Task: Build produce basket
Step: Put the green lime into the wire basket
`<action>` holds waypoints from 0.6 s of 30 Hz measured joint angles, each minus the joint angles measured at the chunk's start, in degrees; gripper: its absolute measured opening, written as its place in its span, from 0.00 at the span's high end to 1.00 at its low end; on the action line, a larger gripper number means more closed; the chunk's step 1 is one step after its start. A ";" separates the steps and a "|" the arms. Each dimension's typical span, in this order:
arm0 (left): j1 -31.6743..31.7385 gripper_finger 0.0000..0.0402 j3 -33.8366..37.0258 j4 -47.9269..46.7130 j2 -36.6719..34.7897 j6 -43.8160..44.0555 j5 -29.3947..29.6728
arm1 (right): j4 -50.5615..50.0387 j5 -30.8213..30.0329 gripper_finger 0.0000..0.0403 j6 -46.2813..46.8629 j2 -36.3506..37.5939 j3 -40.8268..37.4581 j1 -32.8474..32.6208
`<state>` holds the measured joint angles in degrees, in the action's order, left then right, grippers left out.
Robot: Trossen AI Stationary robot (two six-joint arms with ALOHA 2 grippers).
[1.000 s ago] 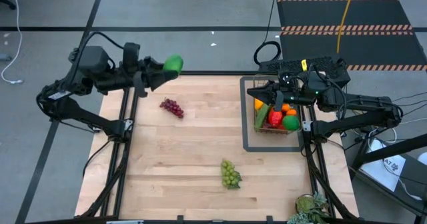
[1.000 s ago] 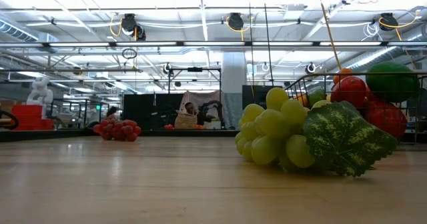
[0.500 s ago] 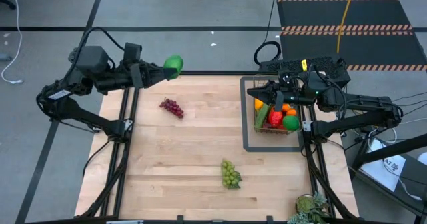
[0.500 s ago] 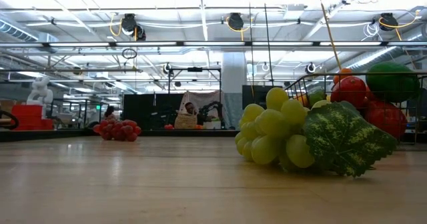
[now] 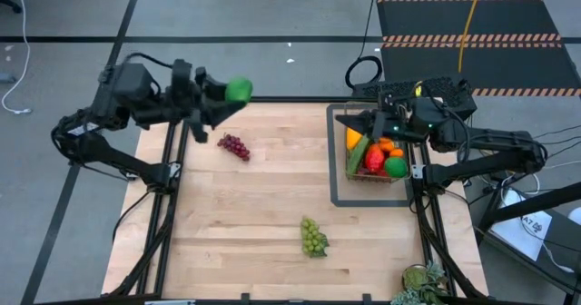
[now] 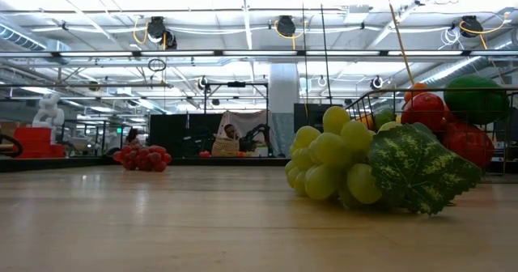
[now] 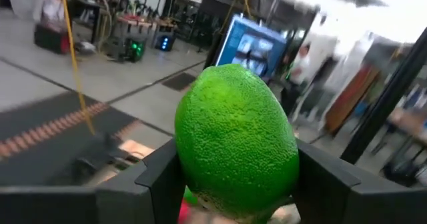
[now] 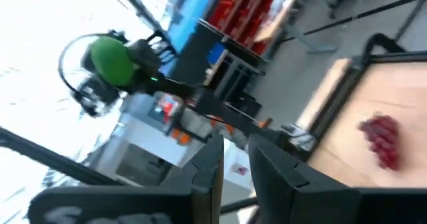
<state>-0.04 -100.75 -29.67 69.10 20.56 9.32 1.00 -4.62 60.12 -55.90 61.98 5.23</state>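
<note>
Overhead, the left gripper (image 5: pixel 229 94) holds a green lime (image 5: pixel 239 90) pinched between its fingers, raised just past the far left corner of the wooden table (image 5: pixel 272 214). Over the last second the wrist has rolled and the lime has edged slightly toward the right, so a carry across to the basket seems to be starting.

The wire basket (image 5: pixel 374 156) sits on a flat dark tray frame (image 5: pixel 334 160) at the far right edge, already holding a red apple, oranges and green pieces. The right gripper (image 5: pixel 370 123) hovers at the basket's far rim, its fingers nearly together and holding nothing.

Red grapes (image 5: pixel 234 146) lie near the far left corner. Green grapes (image 5: pixel 314 237) lie toward the near edge, both not yet collected.
</note>
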 joint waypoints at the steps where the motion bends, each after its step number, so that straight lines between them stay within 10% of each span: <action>1: 0.00 0.44 0.01 -0.23 0.21 -2.51 -0.01 | 1.75 0.00 0.84 -0.10 -0.34 0.00 -0.34; 11: -0.02 0.44 0.04 0.34 8.27 -9.52 -5.70 | 32.06 0.39 0.82 -27.56 -7.47 0.00 -6.47; 18: -0.58 0.44 0.02 4.84 13.51 -11.59 -9.86 | 36.40 0.00 0.61 -40.26 -11.31 0.02 -9.04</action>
<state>-0.61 -100.73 -24.83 82.61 8.97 -0.54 37.40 -4.62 19.86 -67.21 61.99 -3.80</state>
